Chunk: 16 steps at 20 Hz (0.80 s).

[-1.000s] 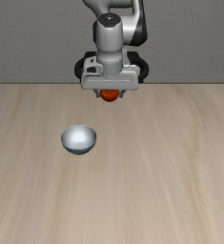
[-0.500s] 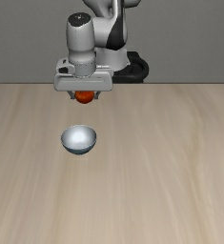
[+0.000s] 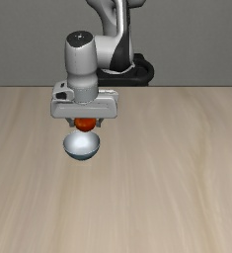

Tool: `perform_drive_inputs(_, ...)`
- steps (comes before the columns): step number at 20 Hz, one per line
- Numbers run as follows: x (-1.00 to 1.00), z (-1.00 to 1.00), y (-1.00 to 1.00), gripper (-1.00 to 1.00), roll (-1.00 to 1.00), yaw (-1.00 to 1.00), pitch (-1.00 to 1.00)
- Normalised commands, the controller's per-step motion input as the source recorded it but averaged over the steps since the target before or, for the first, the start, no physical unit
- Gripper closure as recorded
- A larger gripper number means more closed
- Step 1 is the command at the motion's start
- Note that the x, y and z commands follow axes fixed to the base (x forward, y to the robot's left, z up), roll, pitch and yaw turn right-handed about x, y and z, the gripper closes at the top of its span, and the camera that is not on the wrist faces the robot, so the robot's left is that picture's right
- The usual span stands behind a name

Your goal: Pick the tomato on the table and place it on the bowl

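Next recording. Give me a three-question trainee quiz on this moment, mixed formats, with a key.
1. True or false: the tomato is lying on the table.
2. What sits just beneath the gripper in the exterior view? A) bowl B) plate C) cup
3. Fill in: the gripper is shut on the ____.

Key: 1 false, it is held off the table; 2 A; 3 tomato.

The tomato [image 3: 84,126], clamped in the claw [image 3: 84,122], shows just its lower part, because the claw's wide body covers its top. The tomato hides a small part of the far rim of the bowl [image 3: 81,149]. The arm [image 3: 116,35] is cut off by the picture's top edge. The desk [image 3: 177,178] runs out past the left, right and bottom edges.
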Motion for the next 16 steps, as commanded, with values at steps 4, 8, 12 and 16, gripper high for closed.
perform_drive_inputs(4, 0.0, 0.0, -0.25, -1.0, 0.0, 0.0, 0.0)
perform_drive_inputs(8, 0.0, 0.0, 0.0, -1.0, 0.0, 0.0, 0.0)
perform_drive_inputs(12, 0.0, 0.0, 0.0, -1.0, 0.0, 0.0, 0.0)
perform_drive_inputs(16, 0.0, 0.0, 0.0, -1.0, 0.0, 0.0, 0.0)
